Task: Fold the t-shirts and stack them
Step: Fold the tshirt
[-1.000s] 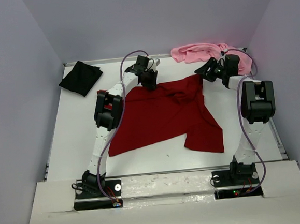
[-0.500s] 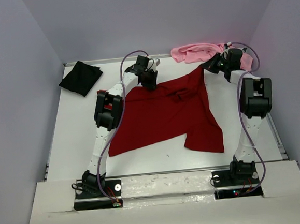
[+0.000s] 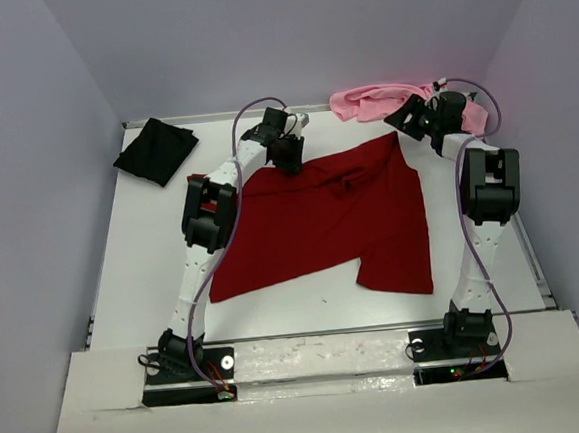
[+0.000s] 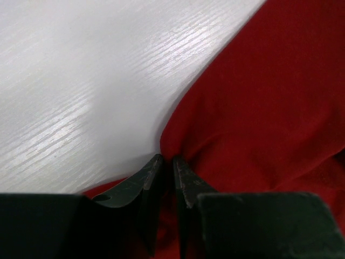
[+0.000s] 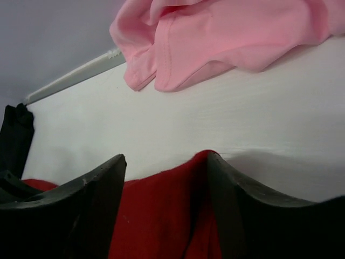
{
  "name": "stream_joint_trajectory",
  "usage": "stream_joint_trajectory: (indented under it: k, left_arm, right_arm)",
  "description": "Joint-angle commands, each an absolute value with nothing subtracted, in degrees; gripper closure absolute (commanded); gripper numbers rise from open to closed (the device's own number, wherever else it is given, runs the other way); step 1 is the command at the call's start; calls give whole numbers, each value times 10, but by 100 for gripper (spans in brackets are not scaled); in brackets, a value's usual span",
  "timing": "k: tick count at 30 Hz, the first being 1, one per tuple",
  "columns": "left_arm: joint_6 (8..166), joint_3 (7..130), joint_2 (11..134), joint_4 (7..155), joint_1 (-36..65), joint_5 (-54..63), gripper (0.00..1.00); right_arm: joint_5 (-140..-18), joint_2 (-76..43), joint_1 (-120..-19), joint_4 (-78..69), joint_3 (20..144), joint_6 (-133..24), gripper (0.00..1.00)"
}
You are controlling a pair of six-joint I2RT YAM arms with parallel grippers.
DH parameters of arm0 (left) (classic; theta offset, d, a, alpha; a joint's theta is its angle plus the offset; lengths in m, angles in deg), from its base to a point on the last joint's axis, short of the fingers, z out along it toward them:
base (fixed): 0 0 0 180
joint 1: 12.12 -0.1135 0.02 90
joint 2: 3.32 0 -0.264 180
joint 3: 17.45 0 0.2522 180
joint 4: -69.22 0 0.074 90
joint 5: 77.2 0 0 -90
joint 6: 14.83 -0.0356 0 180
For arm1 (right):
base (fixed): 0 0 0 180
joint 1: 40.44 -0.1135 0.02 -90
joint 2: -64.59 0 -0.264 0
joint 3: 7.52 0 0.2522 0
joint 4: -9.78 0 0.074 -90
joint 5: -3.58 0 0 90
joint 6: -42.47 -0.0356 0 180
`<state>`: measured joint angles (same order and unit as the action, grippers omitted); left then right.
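The top external camera looks down from above and behind the arm bases, covering the whole table (image 3: 144, 278). The left wrist camera sits very close, facing the edge of the dark red shirt (image 4: 269, 108). The right wrist camera looks low across the table toward its far edge. With the top view it shares the pink shirt (image 5: 232, 32).

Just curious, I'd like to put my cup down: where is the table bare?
Bare table runs down the left, between the black shirt and the near edge, beside the red shirt. The far right is crowded: pink shirt and the right fingers.

White wood-grain table (image 3: 142, 258), lavender walls (image 3: 26, 177)
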<state>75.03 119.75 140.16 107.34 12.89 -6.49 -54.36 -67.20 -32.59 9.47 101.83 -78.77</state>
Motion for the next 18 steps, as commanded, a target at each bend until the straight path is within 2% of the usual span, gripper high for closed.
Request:
stream_joint_trajectory:
  k: [1, 9, 13, 17, 18]
  left_arm:
    - [739, 1167, 1402, 1136, 125, -38, 72]
    - [740, 1172, 1406, 1136, 125, -40, 72]
    - [741, 1173, 1405, 1135, 125, -39, 72]
    - [741, 1173, 1406, 1136, 126, -37, 72]
    - [741, 1173, 1405, 1136, 127, -37, 72]
  right_arm:
    - [-629, -643, -322, 110, 1019, -747, 24]
    - [-647, -543, -317, 65, 962, -709, 21]
    - [-600, -492, -317, 21, 932, -722, 24]
    - [-510, -434, -317, 15, 850, -790, 28]
    - [-482, -408, -317, 34, 791, -829, 28]
